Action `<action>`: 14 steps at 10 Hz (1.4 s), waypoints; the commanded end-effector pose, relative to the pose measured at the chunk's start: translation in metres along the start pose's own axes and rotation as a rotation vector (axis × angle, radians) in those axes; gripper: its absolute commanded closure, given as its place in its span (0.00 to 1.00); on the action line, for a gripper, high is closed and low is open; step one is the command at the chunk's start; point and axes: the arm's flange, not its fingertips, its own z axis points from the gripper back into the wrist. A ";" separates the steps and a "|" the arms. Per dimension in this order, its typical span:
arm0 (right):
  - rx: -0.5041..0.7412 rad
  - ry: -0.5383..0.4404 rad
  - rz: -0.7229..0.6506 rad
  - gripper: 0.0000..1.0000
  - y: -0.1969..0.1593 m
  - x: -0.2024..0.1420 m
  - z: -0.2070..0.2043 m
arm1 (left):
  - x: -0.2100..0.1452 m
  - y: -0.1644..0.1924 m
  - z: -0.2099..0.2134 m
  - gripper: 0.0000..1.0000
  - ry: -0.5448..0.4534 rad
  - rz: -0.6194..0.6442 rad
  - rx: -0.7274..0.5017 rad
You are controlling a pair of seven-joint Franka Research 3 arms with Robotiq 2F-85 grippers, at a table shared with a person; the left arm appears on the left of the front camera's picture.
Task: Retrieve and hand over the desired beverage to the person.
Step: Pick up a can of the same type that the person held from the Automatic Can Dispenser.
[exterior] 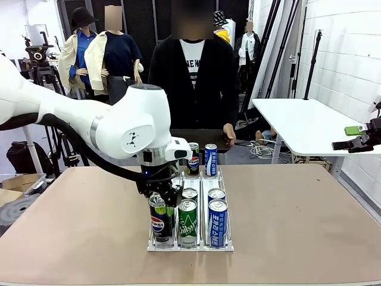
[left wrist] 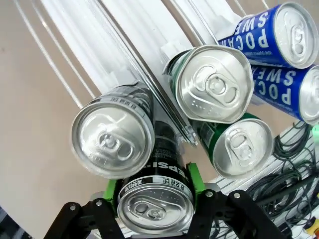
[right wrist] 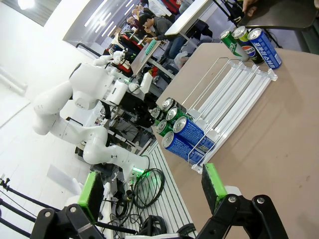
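Matte brown table (exterior: 297, 226) bearing a clear ribbed plastic rack (exterior: 202, 246) of cylindrical cans. Left gripper (left wrist: 154, 191) clamps a glossy black can (left wrist: 154, 209), its base hidden; right gripper (right wrist: 152, 186) gapes wide. Person (exterior: 193, 77) stands at the far side.

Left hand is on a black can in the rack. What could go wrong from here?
1. The left hand grips the black can with a second black can crowding it in the same lane; lifting may drag or tip that one.
2. A green can sits just across the thin clear rail; the hand might snag either.
3. Loose cans stand at the far edge of the table before the person; the handover reach may knock them.
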 end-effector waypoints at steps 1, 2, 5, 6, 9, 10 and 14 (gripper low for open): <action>0.007 -0.006 0.012 0.00 0.001 -0.001 -0.001 | 0.006 -0.014 0.045 1.00 -0.016 0.085 0.075; 0.007 -0.006 0.012 0.00 0.001 -0.001 -0.001 | 0.011 -0.019 0.061 1.00 -0.020 0.095 0.091; 0.007 -0.006 0.012 0.00 0.001 -0.001 -0.001 | 0.020 -0.024 0.118 1.00 -0.066 0.110 0.114; 0.007 -0.006 0.012 0.00 0.001 -0.001 -0.001 | 0.020 -0.026 0.136 1.00 -0.080 0.113 0.105; 0.007 -0.006 0.012 0.00 0.001 -0.001 -0.001 | 0.015 -0.032 0.179 1.00 -0.105 0.123 0.126; 0.007 -0.006 0.012 0.00 0.001 -0.001 -0.001 | 0.013 -0.028 0.185 1.00 -0.101 0.131 0.130; 0.007 -0.006 0.012 0.00 0.001 -0.001 -0.001 | -0.006 0.066 0.224 1.00 -0.103 0.191 0.087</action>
